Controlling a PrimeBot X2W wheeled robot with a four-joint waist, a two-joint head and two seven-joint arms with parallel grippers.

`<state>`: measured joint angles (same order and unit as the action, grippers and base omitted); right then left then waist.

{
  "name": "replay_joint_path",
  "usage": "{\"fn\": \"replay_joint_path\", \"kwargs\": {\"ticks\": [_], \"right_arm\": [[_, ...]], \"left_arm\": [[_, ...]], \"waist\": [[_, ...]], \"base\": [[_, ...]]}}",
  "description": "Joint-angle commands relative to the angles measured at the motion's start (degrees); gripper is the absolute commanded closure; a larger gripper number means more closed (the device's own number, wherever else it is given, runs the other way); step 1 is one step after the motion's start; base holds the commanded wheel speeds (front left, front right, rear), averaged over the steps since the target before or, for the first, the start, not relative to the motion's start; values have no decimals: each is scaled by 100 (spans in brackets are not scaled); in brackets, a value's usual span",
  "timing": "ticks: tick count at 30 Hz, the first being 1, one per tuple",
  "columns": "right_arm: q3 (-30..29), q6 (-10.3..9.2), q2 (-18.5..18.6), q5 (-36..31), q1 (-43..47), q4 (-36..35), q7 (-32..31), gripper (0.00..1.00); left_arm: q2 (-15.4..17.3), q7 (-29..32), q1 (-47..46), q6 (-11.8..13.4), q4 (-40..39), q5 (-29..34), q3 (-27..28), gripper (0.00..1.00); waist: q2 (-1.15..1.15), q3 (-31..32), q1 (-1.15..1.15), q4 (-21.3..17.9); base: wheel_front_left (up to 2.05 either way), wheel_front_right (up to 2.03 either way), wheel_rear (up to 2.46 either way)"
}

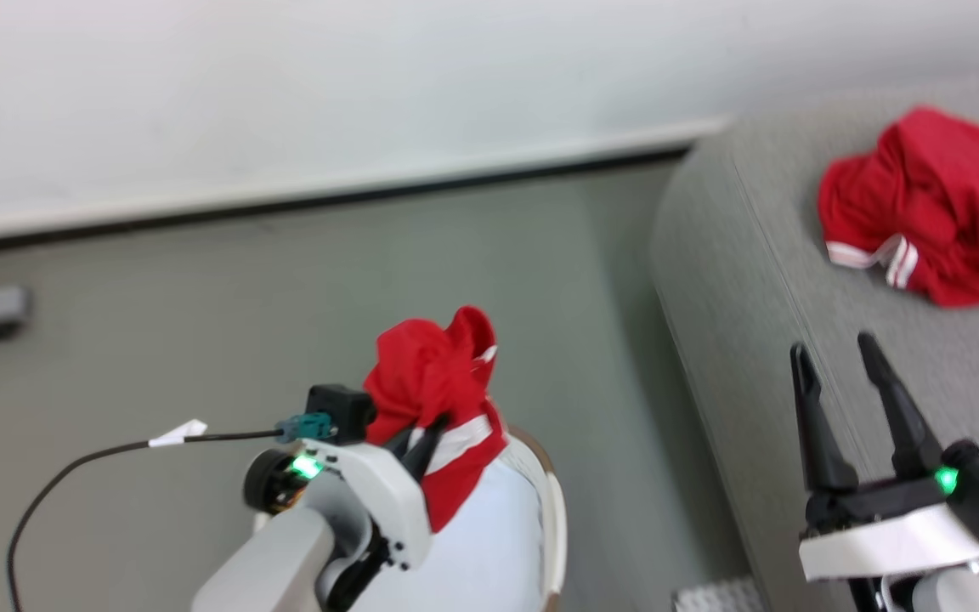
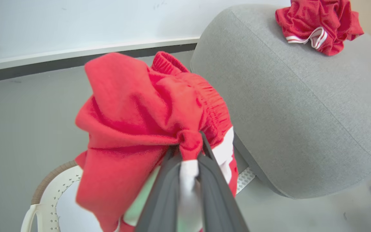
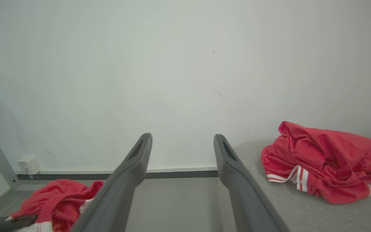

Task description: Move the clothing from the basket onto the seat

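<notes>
"Two pieces to account for. Where is each?"

"The hanging garment [image 1: 434,382] is at the lower middle of the head view, bunched up and lifted over the basket [image 1: 556,518]. Its lower end overlaps the brown rim, and I cannot tell whether it touches. The crumpled garment [image 1: 931,204] lies on top of the seat [image 1: 753,280], at the upper right of the frame, well apart from the basket."

"What holds the first one?"

"The left hand [image 1: 420,442], fingers pressed together on a pinch of red cloth and white trim. The right hand [image 1: 833,344], at the lower right, has its fingers spread wide and holds nothing; it sits over the seat's edge."

"Anything in the basket?"

"A pale white surface [image 1: 489,544] covers what shows of the inside. It is too blurred to say more."

"Any writing?"

"White stripes edge both garments, but I can make out no lettering on them. A white tag [image 1: 177,433] on the black cable [image 1: 73,463] by the left wrist is too small to read. So is the grey print on a white sheet [image 2: 245,180] lying on the floor [image 1: 200,340] beside the seat's base."
</notes>
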<state>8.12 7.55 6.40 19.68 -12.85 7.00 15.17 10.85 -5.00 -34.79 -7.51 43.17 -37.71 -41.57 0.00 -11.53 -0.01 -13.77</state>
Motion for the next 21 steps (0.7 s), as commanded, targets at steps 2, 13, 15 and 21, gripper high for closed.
{"fn": "replay_joint_path", "kwargs": {"ticks": [2, 13, 15, 21], "right_arm": [[59, -13, 66, 68, 255, 62, -19, 0], [311, -13, 17, 194, 619, 71, -45, 0], [359, -13, 3, 211, 623, 58, -40, 0], [485, -13, 20, 241, 590, 45, -26, 0]], "left_arm": [[-4, -96, 136, 60, -486, -121, 46, 100], [439, 108, 437, 675, -2718, -58, 249, 100], [543, 134, 511, 816, -3124, 3, 289, 100], [726, 261, 756, 1072, -3868, 19, 291, 100]], "waist": [[0, 769, 1, 515], [0, 1238, 1, 727], [0, 1249, 1, 745], [0, 1237, 1, 770]], "base": [[0, 0, 0], [0, 0, 0], [0, 0, 0], [0, 0, 0]]}}
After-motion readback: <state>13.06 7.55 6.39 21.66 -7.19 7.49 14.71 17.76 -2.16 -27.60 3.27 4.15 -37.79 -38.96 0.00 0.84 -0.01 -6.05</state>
